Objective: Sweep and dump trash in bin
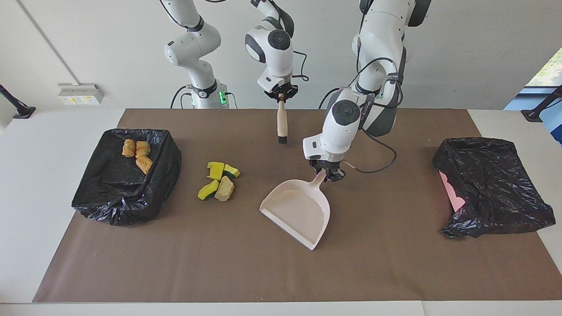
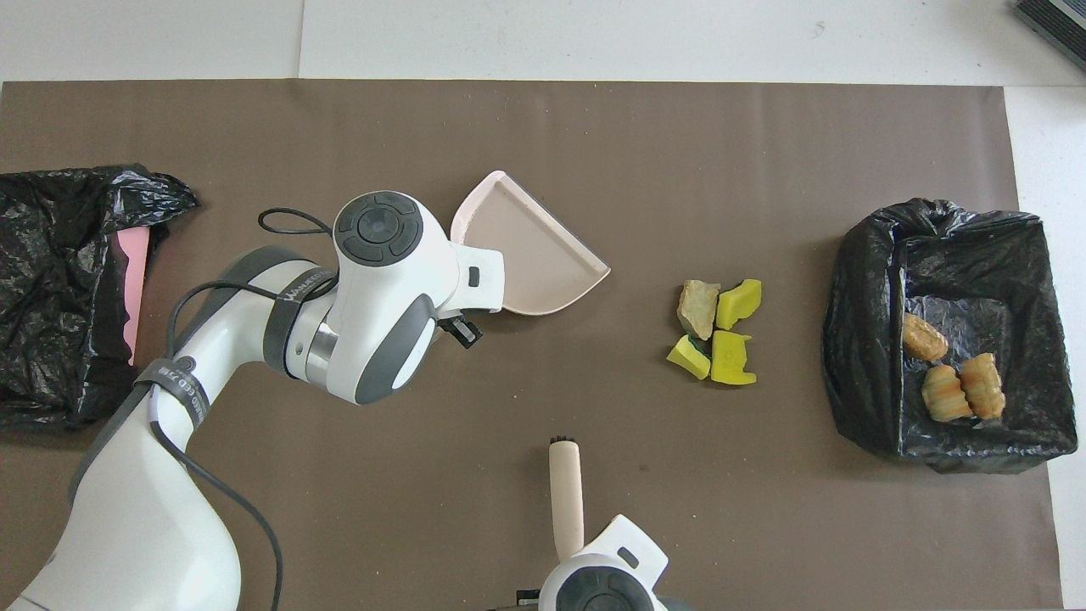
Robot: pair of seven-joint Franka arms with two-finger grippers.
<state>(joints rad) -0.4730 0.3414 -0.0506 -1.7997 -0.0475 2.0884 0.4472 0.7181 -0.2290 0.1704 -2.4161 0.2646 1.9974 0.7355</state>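
- A grey band on the left arm carries white lettering, too small to read for certain
- No other readable words, labels, numbers or signs appear anywhere in either view

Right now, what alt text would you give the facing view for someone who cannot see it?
The left gripper holds a pink dustpan by its handle over a brown mat, while the right gripper holds a small brush bristles down. Yellow squash chunks and a tan food piece lie between the dustpan and a black-lined bin holding pastry pieces.
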